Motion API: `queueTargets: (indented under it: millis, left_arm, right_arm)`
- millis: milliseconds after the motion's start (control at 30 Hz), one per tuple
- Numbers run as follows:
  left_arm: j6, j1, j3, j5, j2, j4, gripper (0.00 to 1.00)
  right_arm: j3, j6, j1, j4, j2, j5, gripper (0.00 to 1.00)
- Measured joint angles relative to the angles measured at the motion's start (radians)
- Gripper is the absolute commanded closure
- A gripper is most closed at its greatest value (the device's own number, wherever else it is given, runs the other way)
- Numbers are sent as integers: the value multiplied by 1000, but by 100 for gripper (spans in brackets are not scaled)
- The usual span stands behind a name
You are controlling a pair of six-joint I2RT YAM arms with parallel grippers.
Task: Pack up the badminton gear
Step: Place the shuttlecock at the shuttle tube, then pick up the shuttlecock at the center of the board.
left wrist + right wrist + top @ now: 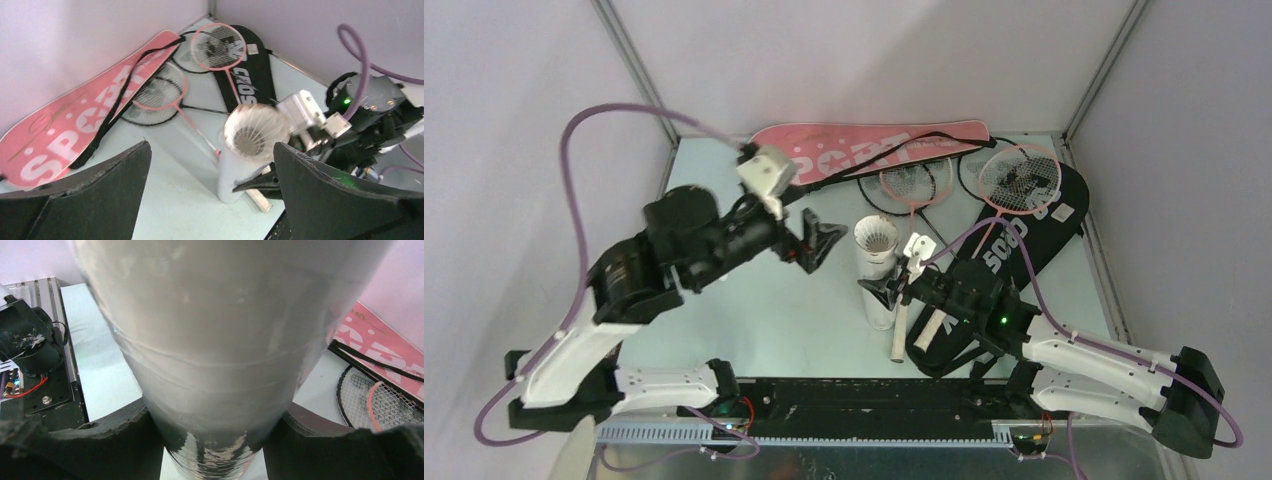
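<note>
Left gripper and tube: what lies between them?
Nothing but bare table lies between the open left gripper and the tube; the top view shows it.

You can read "SPORT" in big white letters on the pink bag [75, 130], ahead of the left gripper [824, 243]. The black bag [252, 82], beyond the right gripper [886, 290], shows "CROS" and "5000" in white. Its small white label is too small to read.

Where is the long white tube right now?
In the top view the tube stands upright near the table's centre, held by the right gripper, with the open left gripper to its left.
</note>
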Motion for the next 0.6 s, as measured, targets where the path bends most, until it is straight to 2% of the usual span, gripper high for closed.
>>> queueTargets:
  millis: [100,200,300,400,467,533,600]
  left_arm:
    - [-38,0,-170,-114,-158,80,0]
    - [-127,11,-347,-318,-302,138,0]
    - [-259,106,-478,-467,-403,132,0]
    - [-387,312,-620,-514,-439,115,0]
    - [-452,500,-729,-494,-435,116,0]
    - [-497,706,-829,-428,-399,122,0]
    - [-511,837,-882,-366,-354,147,0]
  right_arm:
    - [0,6,-6,1,0,4,41]
    - [0,14,-15,2,0,8,41]
    - [0,24,-21,3,2,16,41]
    - [0,34,-24,5,6,21,41]
    - [0,40,-24,6,6,24,41]
    - [0,49,-25,5,6,24,41]
    - [0,53,-25,5,6,25,41]
